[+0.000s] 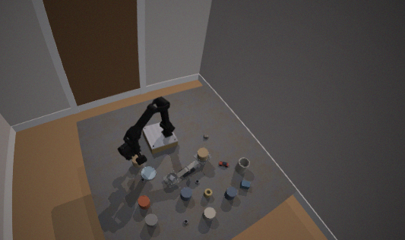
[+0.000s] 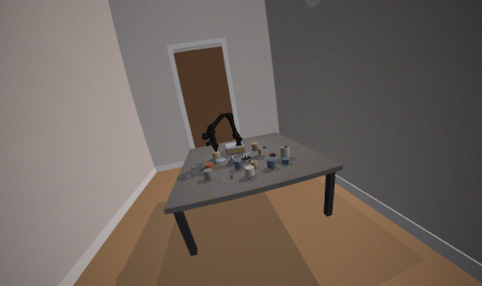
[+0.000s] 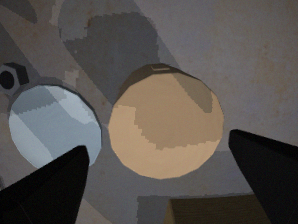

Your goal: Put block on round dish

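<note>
The hidden block cannot be made out. The tan upturned cylindrical cup is seen below the black pincer, whose jaws are spread apart, gripping nothing; the pale blue round dish lies beside it.

Cup just beside dish

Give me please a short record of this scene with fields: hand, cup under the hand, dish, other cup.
hand: open, one finger on each side of the cup, gaps on both sides
cup under hand: tan, appears to stand on the table, beside the dish, not over it
dish: round, pale blue, no block visible on it
other cup: tan, on one end of the balance
</note>
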Controlling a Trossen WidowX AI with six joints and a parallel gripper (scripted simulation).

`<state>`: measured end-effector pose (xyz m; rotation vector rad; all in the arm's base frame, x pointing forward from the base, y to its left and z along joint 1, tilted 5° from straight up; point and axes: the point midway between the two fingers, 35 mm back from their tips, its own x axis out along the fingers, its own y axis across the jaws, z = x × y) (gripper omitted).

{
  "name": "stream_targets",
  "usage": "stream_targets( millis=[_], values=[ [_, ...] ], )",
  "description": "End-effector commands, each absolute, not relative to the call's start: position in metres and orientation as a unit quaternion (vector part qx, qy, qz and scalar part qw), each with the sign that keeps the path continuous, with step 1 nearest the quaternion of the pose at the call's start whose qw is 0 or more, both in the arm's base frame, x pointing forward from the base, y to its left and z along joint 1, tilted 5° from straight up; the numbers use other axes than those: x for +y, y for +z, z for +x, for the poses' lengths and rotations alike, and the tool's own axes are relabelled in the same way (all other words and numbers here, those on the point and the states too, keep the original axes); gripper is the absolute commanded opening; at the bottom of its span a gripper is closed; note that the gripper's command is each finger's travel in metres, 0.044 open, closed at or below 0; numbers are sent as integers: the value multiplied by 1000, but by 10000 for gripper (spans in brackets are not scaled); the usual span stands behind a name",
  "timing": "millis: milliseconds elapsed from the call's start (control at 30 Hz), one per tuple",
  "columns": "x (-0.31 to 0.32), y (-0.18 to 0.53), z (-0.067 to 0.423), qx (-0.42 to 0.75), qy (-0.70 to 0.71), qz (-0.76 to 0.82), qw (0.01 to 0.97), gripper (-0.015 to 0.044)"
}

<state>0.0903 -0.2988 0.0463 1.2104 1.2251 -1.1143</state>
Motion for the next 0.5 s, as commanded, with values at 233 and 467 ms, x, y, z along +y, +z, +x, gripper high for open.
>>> stream_targets(
  millis=[233, 467],
  values=[
    [-266, 67, 207, 527, -434, 471, 559, 260],
    [-190, 75, 301, 550, -398, 455, 576, 260]
  ],
)
